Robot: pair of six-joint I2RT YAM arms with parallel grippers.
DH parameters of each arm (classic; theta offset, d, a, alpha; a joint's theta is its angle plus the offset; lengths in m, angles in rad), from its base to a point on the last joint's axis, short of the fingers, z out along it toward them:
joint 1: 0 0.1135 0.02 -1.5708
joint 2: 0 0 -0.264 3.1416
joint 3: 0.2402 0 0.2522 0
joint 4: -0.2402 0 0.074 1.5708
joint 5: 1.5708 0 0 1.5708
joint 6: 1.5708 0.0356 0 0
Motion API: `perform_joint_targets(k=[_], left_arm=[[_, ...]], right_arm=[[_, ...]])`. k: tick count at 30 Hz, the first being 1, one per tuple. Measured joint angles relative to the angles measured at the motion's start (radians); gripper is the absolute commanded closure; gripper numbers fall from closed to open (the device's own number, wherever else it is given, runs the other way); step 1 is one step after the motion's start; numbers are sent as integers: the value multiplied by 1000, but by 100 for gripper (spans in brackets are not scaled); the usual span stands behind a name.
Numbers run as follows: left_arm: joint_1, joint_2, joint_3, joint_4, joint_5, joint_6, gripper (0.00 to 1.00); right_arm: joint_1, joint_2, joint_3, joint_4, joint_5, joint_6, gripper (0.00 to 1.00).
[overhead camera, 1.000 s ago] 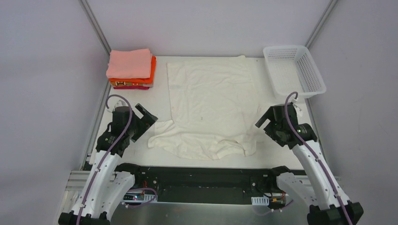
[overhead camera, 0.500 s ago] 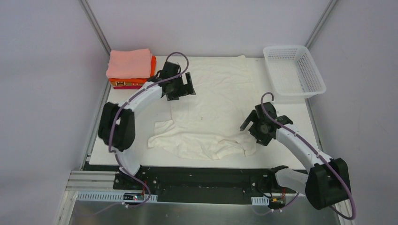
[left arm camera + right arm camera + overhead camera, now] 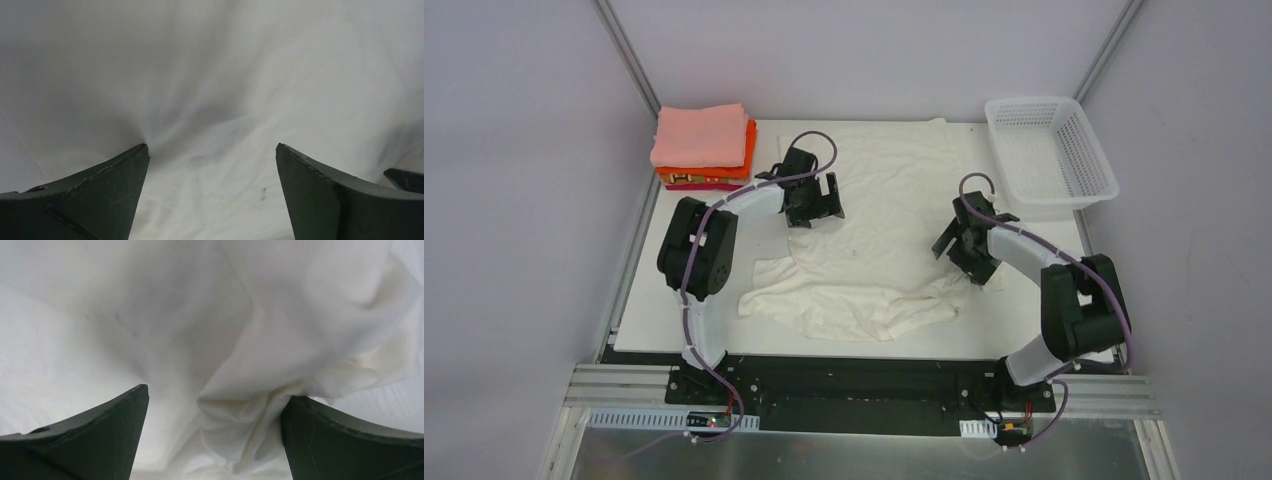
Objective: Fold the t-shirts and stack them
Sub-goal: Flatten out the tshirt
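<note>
One cream t-shirt (image 3: 884, 190) under left claw (image 3: 817, 210), right claw (image 3: 961, 260); folded stack (image 3: 702, 145), basket (image 3: 1097, 160) beyond

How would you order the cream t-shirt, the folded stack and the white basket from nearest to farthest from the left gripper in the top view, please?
1. The cream t-shirt, directly beneath the left gripper.
2. The folded stack, at the far-left corner.
3. The white basket, at the far-right corner.

Plain cream t-shirt (image 3: 894, 190); salmon, orange, magenta stack (image 3: 700, 137).
</note>
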Motion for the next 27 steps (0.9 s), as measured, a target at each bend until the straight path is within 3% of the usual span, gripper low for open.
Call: perform_joint_targets(k=[6,12,19,24,27], left_arm=[[-56,-201,-287,100,-14,-84,1],[-263,-364,-488,155,-13,-219,1],[-487,-346,-463,174,-5,-279,1],[-506,-244,-341,209,26,-277,1],[-505,-219,-306,226,36,-274,1]], right_arm=[[-42,222,234,-13,21,-76,16],[-49,502,606,-26,-35,-176,20],[-19,817,1098,-58,-164,-282,20],[15,999,1399,-77,-273,-305,20],[25,1049,1482,-77,-330,-310,13]])
